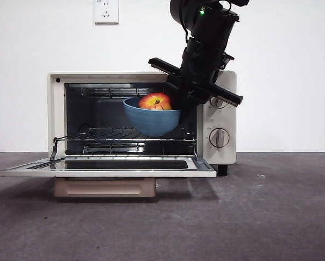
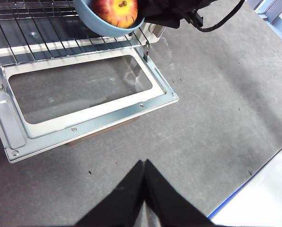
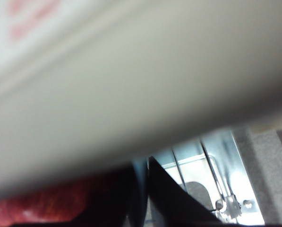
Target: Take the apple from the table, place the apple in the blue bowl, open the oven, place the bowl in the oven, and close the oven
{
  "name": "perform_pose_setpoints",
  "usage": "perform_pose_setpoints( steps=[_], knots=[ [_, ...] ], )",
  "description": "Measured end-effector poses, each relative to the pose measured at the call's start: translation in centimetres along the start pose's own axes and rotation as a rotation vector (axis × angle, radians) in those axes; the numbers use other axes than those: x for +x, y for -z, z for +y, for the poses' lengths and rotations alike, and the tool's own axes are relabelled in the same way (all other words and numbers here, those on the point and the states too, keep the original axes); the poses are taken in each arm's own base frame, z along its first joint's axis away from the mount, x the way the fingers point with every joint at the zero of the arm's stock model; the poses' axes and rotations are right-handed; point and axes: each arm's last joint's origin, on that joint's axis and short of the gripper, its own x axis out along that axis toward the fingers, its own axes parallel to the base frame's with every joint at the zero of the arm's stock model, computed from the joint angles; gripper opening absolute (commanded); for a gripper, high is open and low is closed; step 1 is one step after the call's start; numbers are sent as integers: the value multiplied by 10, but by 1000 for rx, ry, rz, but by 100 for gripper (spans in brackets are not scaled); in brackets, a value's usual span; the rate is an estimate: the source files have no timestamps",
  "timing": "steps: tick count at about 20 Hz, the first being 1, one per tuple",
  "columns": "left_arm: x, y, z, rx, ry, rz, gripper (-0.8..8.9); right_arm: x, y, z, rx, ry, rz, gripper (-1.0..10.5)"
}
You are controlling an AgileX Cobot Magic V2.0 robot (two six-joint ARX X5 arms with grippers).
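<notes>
A cream-white toaster oven (image 1: 142, 117) stands on a dark grey tabletop (image 1: 260, 217) against a white wall (image 1: 31, 43) with a power socket (image 1: 106, 11) above it. The oven door (image 1: 108, 166) is folded fully down and lies flat out over the tabletop, its glass pane facing up. Two round knobs (image 1: 219, 137) sit one above the other on the oven's right panel; the upper one is partly hidden by the arm.

A blue bowl (image 1: 151, 120) sits in the oven's mouth, toward the right side of the opening, its base at or just above the wire rack (image 1: 124, 135); contact with the rack cannot be told. Inside the bowl lies a red apple (image 1: 155, 101) with yellow streaks, its top showing above the rim.

The right gripper (image 1: 178, 103) comes down from the upper right, large and dark, and meets the bowl at its right rim. In the right wrist view its black fingers (image 3: 166, 196) are clamped on the bowl's rim, one inside and one outside, with the apple a red blur beside them and the oven's pale top edge filling most of the picture.

The left gripper (image 2: 144, 165) hovers over bare tabletop in front of the open door, well apart from the bowl, its fingers pressed together and holding nothing.
</notes>
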Motion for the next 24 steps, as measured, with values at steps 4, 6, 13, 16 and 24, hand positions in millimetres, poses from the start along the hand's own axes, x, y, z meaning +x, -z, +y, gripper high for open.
perform_pose_setpoints(
  steps=[4,6,13,16,24],
  knots=[
    [0,0,0,3,0,0,7,-1,-1,4,0,-33,-12,140],
    [0,0,0,3,0,0,7,-1,0,4,-1,-34,-10,140],
    [0,0,0,3,0,0,7,-1,0,4,-26,-36,-8,140],
    [0,0,0,3,0,0,7,-3,0,5,-47,-41,-7,140],
    [0,0,0,10,-1,-3,7,-44,-4,13,-148,-118,-1,140]
  ],
)
